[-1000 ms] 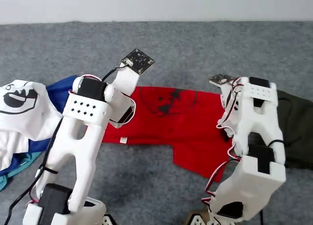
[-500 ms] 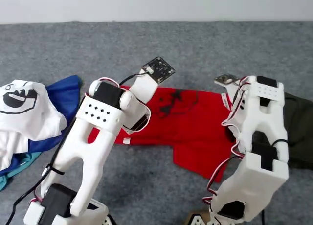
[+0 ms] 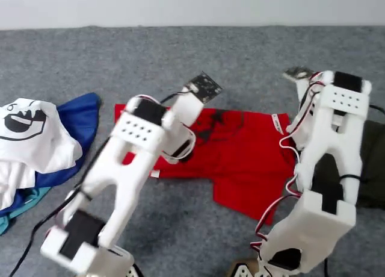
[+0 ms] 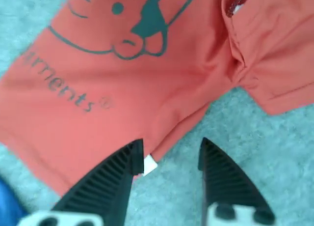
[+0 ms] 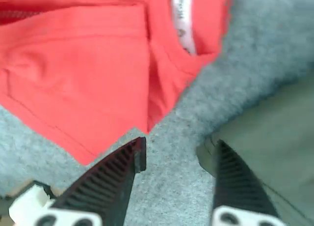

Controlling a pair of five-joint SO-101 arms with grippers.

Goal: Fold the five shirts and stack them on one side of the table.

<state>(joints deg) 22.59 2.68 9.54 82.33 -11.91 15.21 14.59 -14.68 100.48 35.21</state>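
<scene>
Hovering with its fingers spread apart, the left claw (image 4: 171,143) sits at the hem of the red shirt (image 4: 122,73). The fabric edge lies just ahead of the gap between the fingers, and a white label (image 4: 149,164) is just beside one finger. The right claw (image 5: 181,142) is likewise spread, over the grey table covering (image 5: 171,186), with a corner of the red shirt just ahead of one finger and a dark olive shirt (image 5: 274,123) beside the other.

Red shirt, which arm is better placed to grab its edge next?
Probably left. The left pincer, open, hangs over the red shirt's hem beside the white tag. The right pincer, open, hangs over table between red shirt and dark green shirt.
</scene>
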